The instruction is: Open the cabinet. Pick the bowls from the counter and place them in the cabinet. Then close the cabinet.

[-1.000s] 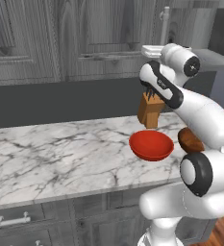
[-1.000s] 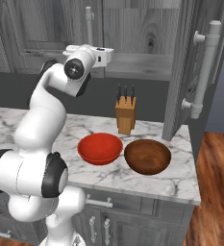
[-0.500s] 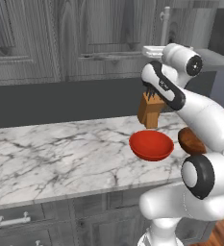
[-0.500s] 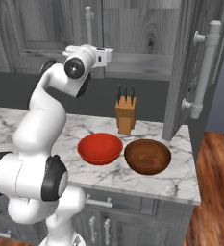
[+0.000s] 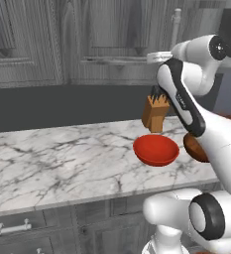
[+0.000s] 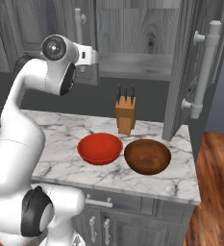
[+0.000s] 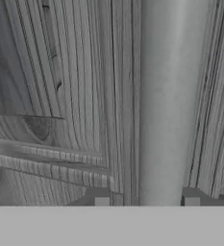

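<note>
Slightly higher than a second ago sits the arm's top joint, while both bowls lie where they were. Ahead of the pincer (image 7: pixel 146 202) stands the cabinet (image 5: pixel 112 39). Its right door (image 6: pixel 180 72) already hangs open off to the pincer's right, and its left door (image 7: pixel 60 96) lies close in front of the tips, already swung out a little. Below the pincer, and back towards the robot, runs the counter (image 5: pixel 62 158). On it the red bowl (image 6: pixel 100 148) and the wooden bowl (image 6: pixel 147 156) sit side by side, rims up, just in front of the knife block (image 6: pixel 125 115). The coming move turns on the handle (image 7: pixel 161 96) of that left door. This silver bar lies straight ahead of the pincer, passing between the two tips. Its long axis is upright against the door, so it crosses the line from tip to tip squarely. The pincer is narrow, one tip on each side of the bar. One looks to be at the bar's edge and the other a little off it, so I cannot tell whether the pads already press. Once the grip is firm, I judge the pull should come back towards the robot and swing away from the open right door. The door's hinge side looks to be the one far from the bar.
</note>
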